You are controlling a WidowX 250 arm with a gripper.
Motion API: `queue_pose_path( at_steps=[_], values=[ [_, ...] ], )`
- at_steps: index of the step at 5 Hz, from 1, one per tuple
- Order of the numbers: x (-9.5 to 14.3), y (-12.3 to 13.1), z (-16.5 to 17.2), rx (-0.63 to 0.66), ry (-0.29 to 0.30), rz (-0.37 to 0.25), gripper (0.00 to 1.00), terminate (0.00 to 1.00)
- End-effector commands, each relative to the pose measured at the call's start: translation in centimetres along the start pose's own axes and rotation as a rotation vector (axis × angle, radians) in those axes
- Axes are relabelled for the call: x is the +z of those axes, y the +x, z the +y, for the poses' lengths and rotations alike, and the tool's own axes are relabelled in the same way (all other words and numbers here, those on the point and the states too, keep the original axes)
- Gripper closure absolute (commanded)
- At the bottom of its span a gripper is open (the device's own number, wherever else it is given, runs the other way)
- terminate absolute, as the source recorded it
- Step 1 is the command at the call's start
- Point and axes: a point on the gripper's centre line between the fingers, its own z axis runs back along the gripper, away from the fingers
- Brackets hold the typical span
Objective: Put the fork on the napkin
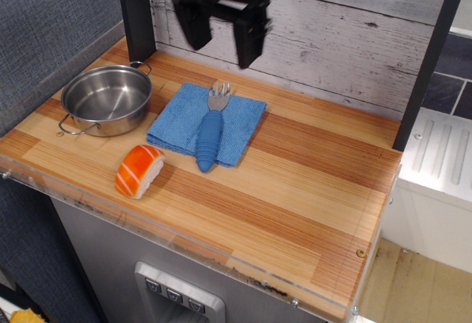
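Observation.image looks down on a striped wooden tabletop (295, 183), and we take the folded blue terry napkin (181, 120) as our landmark. Far left of the napkin, just beside its left edge, stands a round steel pot (107, 99) with two loop handles, which looks empty. In front of the napkin and to its left lies an orange-and-white toy sushi piece (138, 169), apart from the cloth. On the napkin itself lies the short toy fork (210, 130), with a thick ribbed blue handle and grey tines: the tines point toward the back wall and rest on the cloth's far half, while the handle end juts just past the near edge. So we judge the task essentially done. Above and behind the napkin hangs the black gripper (221, 32), its jaws spread wide and holding nothing, well clear of the fork.

We expect the fork to be light and rigid, its ribbed handle offering a sure hold across the middle; the smooth tines would be the slipperier place to pinch. The napkin is soft and would bunch if pushed. To the right of the napkin the wood is bare up to a dark upright post (431, 57). Behind everything runs a whitewashed plank wall (346, 35).
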Motion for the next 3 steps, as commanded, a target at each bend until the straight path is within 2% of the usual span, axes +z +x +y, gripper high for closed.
queue_pose_path(
  at_steps=[1, 2, 3],
  values=[
    [2.44, -2.37, -0.58, 0.082, 0.037, -0.023, 0.00, 0.00],
    [2.44, -2.37, -0.58, 0.082, 0.037, -0.023, 0.00, 0.00],
    [2.44, -2.37, -0.58, 0.082, 0.037, -0.023, 0.00, 1.00]
  ],
)
